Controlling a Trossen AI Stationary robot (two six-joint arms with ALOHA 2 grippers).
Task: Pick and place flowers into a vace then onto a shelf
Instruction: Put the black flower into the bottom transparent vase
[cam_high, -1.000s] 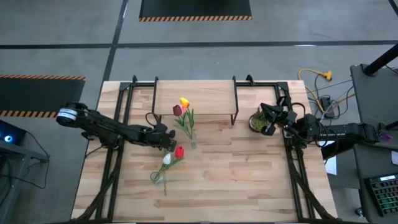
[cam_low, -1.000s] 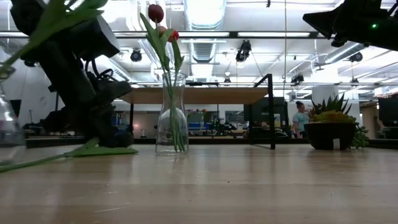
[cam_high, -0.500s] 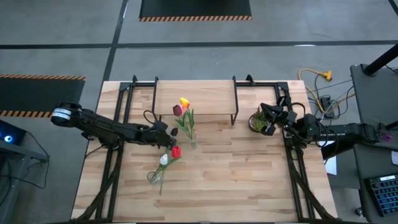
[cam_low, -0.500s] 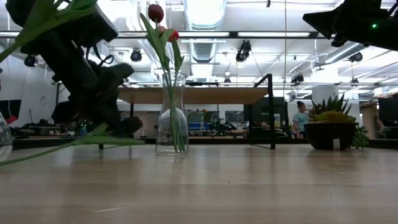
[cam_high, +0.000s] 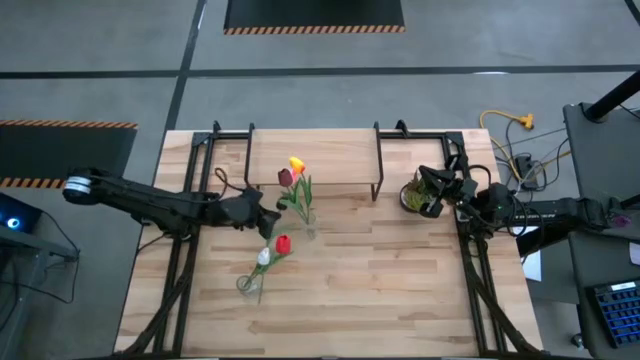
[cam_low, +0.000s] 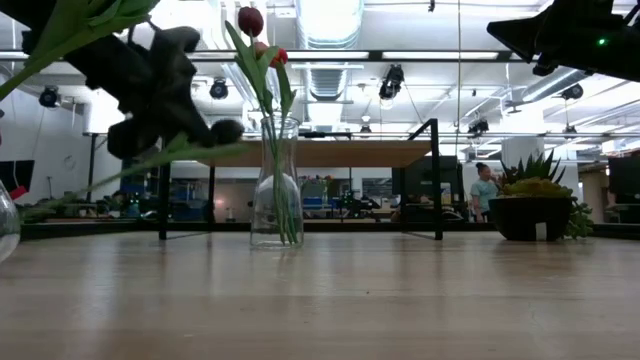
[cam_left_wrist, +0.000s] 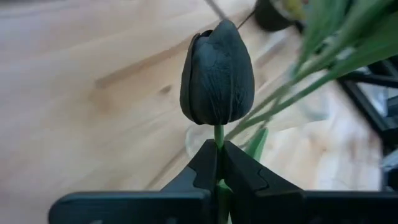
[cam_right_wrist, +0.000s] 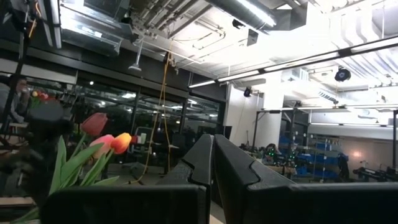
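Note:
My left gripper (cam_high: 262, 214) (cam_left_wrist: 217, 163) is shut on a black tulip (cam_left_wrist: 217, 71), left of the clear glass vase (cam_high: 307, 227) (cam_low: 276, 185). That vase stands in front of the shelf (cam_high: 312, 158) and holds a maroon tulip (cam_high: 285, 177) and an orange-yellow one (cam_high: 296, 165). A second glass vase (cam_high: 245, 285) nearer the table's front holds a white (cam_high: 263, 257) and a red tulip (cam_high: 283, 243). My right gripper (cam_high: 432, 196) (cam_right_wrist: 213, 155) is shut, held above the table beside the potted plant (cam_high: 413, 196). My left gripper pinches the dark tulip's stem (cam_left_wrist: 219, 134) just below the head between its two fingers, coming down at a slant from the table's left. The head sticks out past the fingertips. The stem and leaf (cam_low: 160, 158) slant down behind the gripper, clear of the table.
The spiky potted plant (cam_low: 532, 205) stands at the table's right, by the shelf's right legs (cam_high: 380, 185). Bare tabletop (cam_high: 400, 290) lies in front of the vases. A person (cam_low: 484, 190) shows far off in the room.
My left gripper has risen, still shut on the dark tulip. The tulip's stem and leaf, lying on the table a second ago, now hang clear of it. The near vase with the red and white tulips has shifted slightly left.

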